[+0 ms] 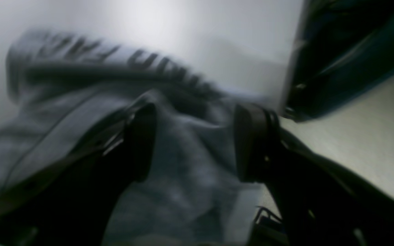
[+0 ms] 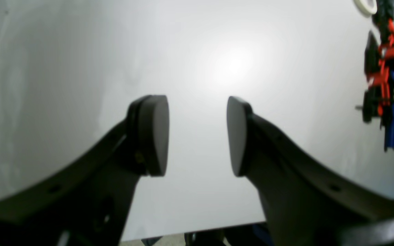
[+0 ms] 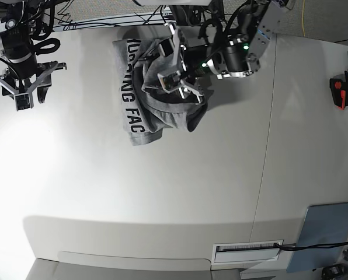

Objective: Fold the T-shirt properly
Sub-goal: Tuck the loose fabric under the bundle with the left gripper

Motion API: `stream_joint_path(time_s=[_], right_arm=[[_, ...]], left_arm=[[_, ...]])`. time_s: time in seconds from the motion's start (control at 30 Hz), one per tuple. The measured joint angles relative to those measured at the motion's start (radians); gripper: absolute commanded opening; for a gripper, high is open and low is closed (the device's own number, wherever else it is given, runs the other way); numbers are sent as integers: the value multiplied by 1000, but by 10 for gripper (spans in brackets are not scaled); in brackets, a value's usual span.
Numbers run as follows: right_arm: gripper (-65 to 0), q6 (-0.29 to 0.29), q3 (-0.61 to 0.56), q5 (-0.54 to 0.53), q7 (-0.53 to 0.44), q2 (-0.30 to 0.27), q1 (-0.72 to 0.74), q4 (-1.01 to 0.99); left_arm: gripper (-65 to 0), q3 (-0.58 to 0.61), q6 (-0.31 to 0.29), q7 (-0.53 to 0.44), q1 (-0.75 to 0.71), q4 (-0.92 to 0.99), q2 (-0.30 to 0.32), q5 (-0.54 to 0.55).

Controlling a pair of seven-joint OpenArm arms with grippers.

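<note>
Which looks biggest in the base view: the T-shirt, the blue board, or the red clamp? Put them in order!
1. T-shirt
2. blue board
3. red clamp, by far the smallest

The base view looks straight down on the white table (image 3: 162, 192) from high up. Each of the 2 wrist views looks out past its own fingers, close above it. The left wrist view shares the T-shirt (image 1: 190, 164) with the base view.

Lighting and picture quality: overhead view bright, sharp at centre, bowed at the edges, with glare on the white table (image 3: 162, 192) near its left edge; left wrist view dim and heavily motion-blurred, T-shirt (image 1: 190, 164) lettering smeared; right wrist view soft-focused, a hot glare spot mid-table.
</note>
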State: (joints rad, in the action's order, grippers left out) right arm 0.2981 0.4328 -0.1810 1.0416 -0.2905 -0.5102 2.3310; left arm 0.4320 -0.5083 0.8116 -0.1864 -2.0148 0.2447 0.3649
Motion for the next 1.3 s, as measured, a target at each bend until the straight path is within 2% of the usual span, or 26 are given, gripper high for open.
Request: stream_joint_path(time_s=[0.07,0.17,0.27,0.37,0.43,0.53,0.6,0.7,0.77,0.87,0.9,1.17,1.23,1.3], right_arm=[[-377,0,0,0,-2,0,-5,0],[-377,0,0,0,10,0,-8,0],[-377,0,0,0,21,0,-8,0],[-377,0,0,0,21,0,-8,0],[-377,0,0,0,21,0,-8,0],[-377,0,0,0,20,0,-8,0],[-377,0,0,0,21,0,-8,0],[-377,0,0,0,21,0,-8,0],[-377,0,0,0,21,0,-8,0],[-377,0,0,0,21,0,-8,0],[-377,0,0,0,21,0,-8,0],[-377,0,0,0,21,0,-8,0],[-377,0,0,0,21,0,-8,0],[-377,0,0,0,21,0,-8,0]], left_arm=[[-307,18,64,0,21,4,3,-32],[-307,20,114,-7,37,4,2,-53],[-307,20,104,0,35,4,2,-70],[-308,21,10,0,18,4,2,-69],[-354,23,2,1,-3,4,3,-70],[-459,24,7,0,-16,4,2,-70],[-476,24,30,0,-15,4,2,-74],[-467,24,113,-19,-16,4,3,-108],[-428,23,138,-51,-15,4,3,-132],[-327,23,87,-73,-16,4,2,-136],[-311,24,85,-73,-16,4,2,-135],[-311,24,86,-79,-16,88,2,-145],[-341,24,87,-80,-16,91,2,-148],[-460,24,71,-80,-16,91,2,-149]])
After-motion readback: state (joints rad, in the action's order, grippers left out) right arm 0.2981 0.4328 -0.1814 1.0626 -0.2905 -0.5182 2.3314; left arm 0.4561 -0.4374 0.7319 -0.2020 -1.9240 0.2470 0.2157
